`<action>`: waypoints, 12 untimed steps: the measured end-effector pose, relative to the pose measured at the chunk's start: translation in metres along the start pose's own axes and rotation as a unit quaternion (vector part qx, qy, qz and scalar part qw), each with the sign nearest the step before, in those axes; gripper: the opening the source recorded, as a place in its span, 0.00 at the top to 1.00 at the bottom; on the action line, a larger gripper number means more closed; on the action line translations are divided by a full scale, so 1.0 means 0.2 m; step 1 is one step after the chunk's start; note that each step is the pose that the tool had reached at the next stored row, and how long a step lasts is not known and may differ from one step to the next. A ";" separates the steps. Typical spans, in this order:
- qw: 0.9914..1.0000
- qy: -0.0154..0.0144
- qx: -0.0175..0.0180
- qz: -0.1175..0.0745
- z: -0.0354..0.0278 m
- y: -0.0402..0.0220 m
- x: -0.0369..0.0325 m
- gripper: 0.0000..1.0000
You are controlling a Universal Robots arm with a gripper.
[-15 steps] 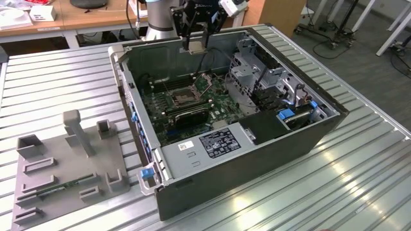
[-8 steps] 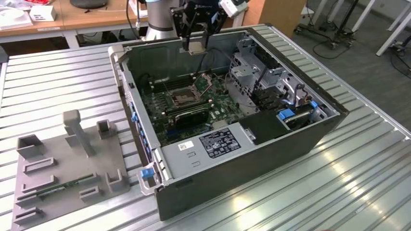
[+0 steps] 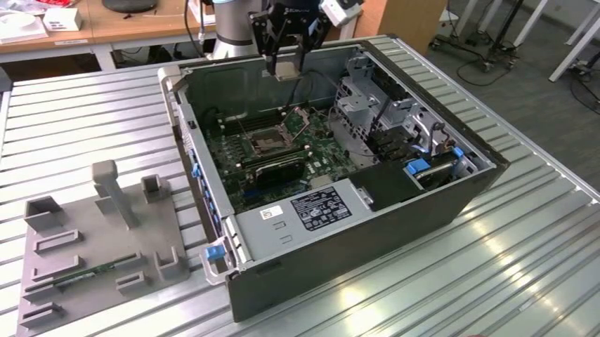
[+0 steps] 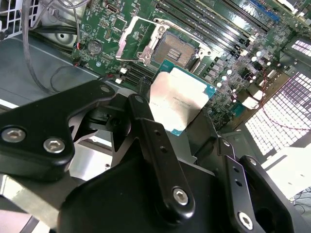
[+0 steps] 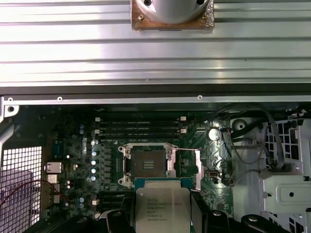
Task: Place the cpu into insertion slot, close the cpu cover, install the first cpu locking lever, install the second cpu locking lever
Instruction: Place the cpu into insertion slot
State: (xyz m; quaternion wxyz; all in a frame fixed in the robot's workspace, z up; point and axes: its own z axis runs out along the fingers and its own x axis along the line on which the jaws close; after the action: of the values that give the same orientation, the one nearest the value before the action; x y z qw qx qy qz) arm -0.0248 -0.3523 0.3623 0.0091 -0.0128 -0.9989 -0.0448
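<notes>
Clamping cpu [image 5: 162, 208], pincer [image 3: 285, 69] above insertion slot [image 5: 150, 162], cpu cover [image 4: 141, 54] raised

Print on cpu [image 5: 163, 209], case label [image 3: 319, 208]: unreadable

Open computer case [image 3: 375, 239] stands mid-top on slatted table [image 3: 84, 105]. Fixture plate [image 3: 94, 246] lies towards the table's near corner on the exterior view's left, apart from the case. Motherboard [image 3: 235, 151] lies on the case floor, with insertion slot [image 5: 148, 162] near its middle. The cpu cover [image 5: 189, 165] is swung open just beside the slot. Power supply [image 3: 310, 207] sits at the case's near end. The cpu [image 4: 177, 99] is clamped in gripper [image 3: 285, 64] over the case's far edge, above the slot and apart from it.
</notes>
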 end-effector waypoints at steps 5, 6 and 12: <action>1.000 0.000 0.000 0.000 0.004 0.000 0.000 0.46; 1.000 0.000 0.000 0.000 0.004 0.000 0.000 0.46; 1.000 0.000 0.000 0.000 0.005 0.000 0.000 0.46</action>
State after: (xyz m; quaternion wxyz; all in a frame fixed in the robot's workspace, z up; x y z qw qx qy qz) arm -0.0248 -0.3523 0.3612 0.0091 -0.0128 -0.9989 -0.0449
